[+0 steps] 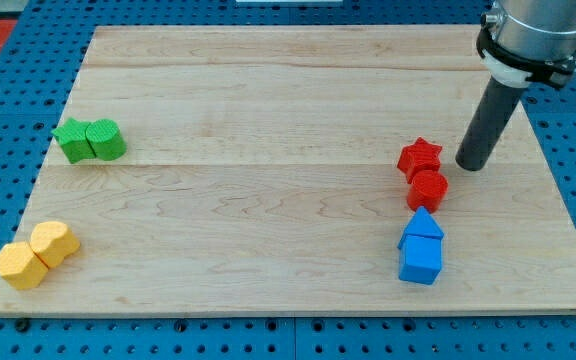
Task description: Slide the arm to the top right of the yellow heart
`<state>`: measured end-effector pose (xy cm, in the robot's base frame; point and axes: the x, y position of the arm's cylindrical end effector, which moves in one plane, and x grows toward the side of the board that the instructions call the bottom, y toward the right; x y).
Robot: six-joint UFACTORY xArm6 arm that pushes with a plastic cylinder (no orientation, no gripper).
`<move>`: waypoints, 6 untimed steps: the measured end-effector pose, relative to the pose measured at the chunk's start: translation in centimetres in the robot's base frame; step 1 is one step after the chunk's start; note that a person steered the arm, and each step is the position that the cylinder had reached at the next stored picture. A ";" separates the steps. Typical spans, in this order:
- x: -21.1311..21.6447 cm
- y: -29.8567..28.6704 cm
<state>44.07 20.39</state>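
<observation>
At the upper right of the frame you see the arm's grey metal housing [533, 30] coming in from the view's top edge, with the straight dark rod [490, 115] slanting down and slightly toward the view's left. My tip [471, 165] rests on the pale wooden board [268, 100], just to the view's right of the red star-shaped block [419, 157] and apart from it by a narrow strip of bare wood. You have no claw to read on this rig: the arm ends in the plain rod, so nothing opens, closes or grips.

Just below the star, and touching it, sits a red rounded block [428, 189]. Below that lie two blue blocks stacked along the view's vertical: a blue block with a peaked top [423, 226] and a blue cube-like block [420, 261] touching it.

You will find the yellow pieces at the lower left of the frame, well apart from my tip: a yellow hexagonal block [54, 243] and, touching it on the view's upper right, a second yellow block [18, 265], which may be the heart, though its shape is hard to tell. At the left middle, a green block with a jagged outline [71, 139] touches a green rounded block [106, 140].
</observation>
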 end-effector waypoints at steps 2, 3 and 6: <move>-2.8 -0.4; -8.8 -10.6; 7.0 -34.3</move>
